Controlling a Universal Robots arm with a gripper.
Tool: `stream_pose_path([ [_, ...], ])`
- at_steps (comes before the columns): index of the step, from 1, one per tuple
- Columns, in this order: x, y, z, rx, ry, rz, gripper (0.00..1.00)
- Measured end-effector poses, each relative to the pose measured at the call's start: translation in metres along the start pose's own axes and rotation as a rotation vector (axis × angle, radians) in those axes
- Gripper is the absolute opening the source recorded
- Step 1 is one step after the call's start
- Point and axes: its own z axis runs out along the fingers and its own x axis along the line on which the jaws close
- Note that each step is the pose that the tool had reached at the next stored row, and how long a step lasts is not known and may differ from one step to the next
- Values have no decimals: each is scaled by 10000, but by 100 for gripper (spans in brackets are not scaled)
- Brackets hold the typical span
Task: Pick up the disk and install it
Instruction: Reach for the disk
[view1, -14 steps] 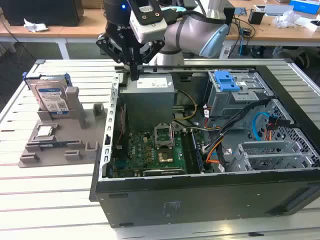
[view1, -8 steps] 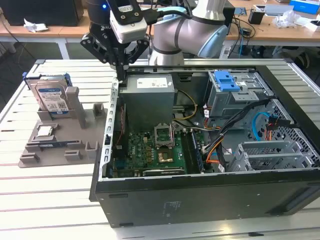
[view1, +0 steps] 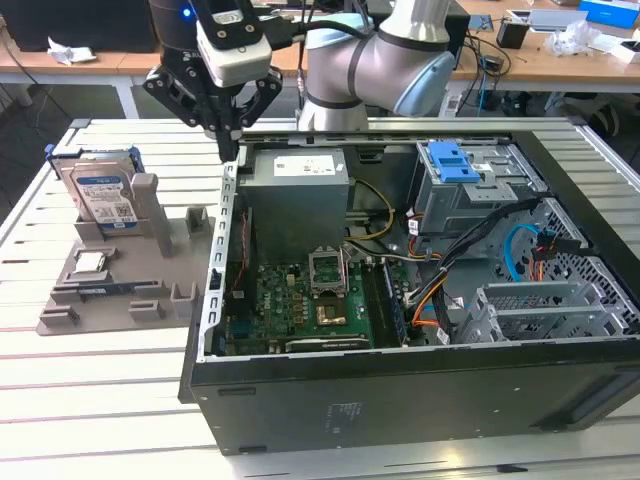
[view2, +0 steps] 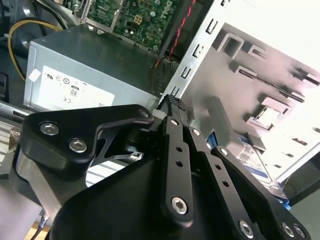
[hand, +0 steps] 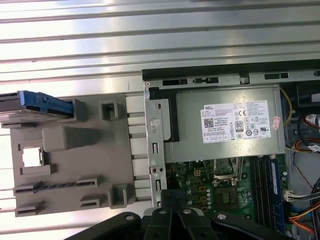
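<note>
My hand (view1: 230, 150) hangs over the holder-side wall of the open case (view1: 400, 400), right by the power supply (view1: 295, 185). Its fingers are pressed together and pinch nothing; in both wrist views the black fingers meet at one tip (view2: 172, 102) (hand: 173, 200).

The disk (view1: 100, 195) is apart from my hand, toward the exterior view's left. It stands on edge in a slot at the far end of the grey holder (view1: 120, 290), label facing out, blue frame around it. In the first wrist view I see it edge-on (hand: 30, 102); in the second wrist view it shows past my fingers (view2: 252, 157). A small silver chip (view1: 90, 262) lies flat in a pocket of the holder, nearer than the disk.

Holder and case sit side by side on the slatted surface (view1: 100, 400). Inside the case the green board (view1: 290, 300) lies below the power supply, and a blue bracket (view1: 450, 160) sits atop the metal bay (view1: 470, 195) toward the exterior view's right.
</note>
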Motion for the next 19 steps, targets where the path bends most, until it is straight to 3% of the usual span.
stream_pose_path([
  [5, 90, -7, -3, 0, 0, 0, 11],
  [8, 188, -14, -5, 0, 0, -1, 11],
  [19, 352, -26, -10, 0, 0, 0, 11],
])
